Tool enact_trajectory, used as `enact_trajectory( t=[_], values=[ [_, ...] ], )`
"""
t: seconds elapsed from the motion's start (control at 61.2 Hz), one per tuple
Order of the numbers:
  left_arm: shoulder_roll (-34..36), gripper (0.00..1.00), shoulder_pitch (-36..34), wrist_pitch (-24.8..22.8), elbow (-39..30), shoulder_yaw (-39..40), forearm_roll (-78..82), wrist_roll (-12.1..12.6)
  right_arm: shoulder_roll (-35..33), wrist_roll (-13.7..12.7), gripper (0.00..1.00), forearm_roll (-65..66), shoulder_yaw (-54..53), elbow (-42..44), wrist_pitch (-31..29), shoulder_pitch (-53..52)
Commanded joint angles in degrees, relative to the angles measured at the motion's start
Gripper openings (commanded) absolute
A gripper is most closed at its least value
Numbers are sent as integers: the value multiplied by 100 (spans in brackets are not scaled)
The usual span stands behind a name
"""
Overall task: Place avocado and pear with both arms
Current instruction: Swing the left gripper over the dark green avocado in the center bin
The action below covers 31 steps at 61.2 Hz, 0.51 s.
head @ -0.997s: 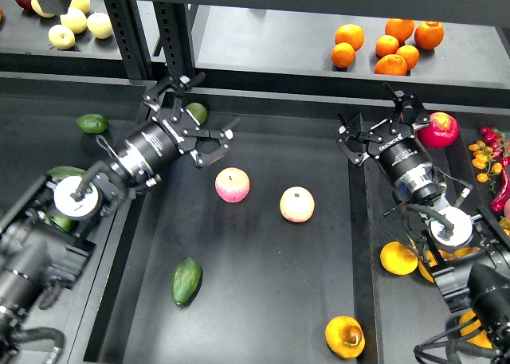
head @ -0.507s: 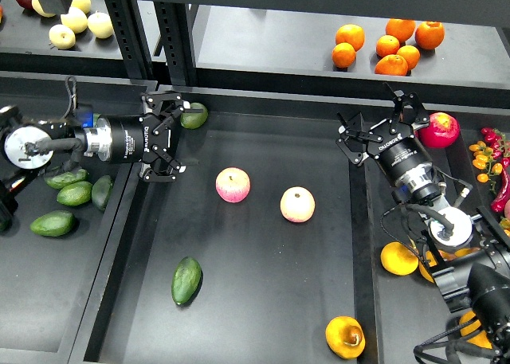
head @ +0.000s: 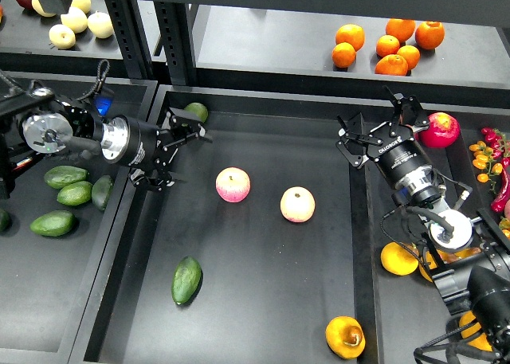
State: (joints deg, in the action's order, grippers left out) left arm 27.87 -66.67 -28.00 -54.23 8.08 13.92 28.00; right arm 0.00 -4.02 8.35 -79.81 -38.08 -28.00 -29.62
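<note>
The avocado (head: pixel 186 280) lay low on the left of the middle tray (head: pixel 263 332), and the pear (head: pixel 345 337) sat near its bottom right corner, both well apart from either arm. The left gripper (head: pixel 177 150) hung spread and empty over the tray's left rim, while the right gripper (head: pixel 381 131) stood spread and empty at the right rim, beside a red apple (head: pixel 440 129).

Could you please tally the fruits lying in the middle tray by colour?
Green: 2, the avocado and a rounder fruit
Pink-red: 2 apples
Yellow-orange: 1, the pear
Total: 5
</note>
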Motion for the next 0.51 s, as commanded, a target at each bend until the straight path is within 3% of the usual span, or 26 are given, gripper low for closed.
enact_trajectory(
  t=[0.0, 0.278, 0.49],
  values=[
    [-19, 99, 40, 0, -114, -324, 602, 0, 0, -3, 100, 0, 0, 2, 0, 0],
    [-133, 99, 93, 0, -281, -983, 1166, 0, 0, -3, 100, 0, -9, 2, 0, 0],
    [-352, 99, 321, 0, -281, -1045, 1614, 0, 0, -12, 100, 0, -9, 2, 0, 8]
  ],
)
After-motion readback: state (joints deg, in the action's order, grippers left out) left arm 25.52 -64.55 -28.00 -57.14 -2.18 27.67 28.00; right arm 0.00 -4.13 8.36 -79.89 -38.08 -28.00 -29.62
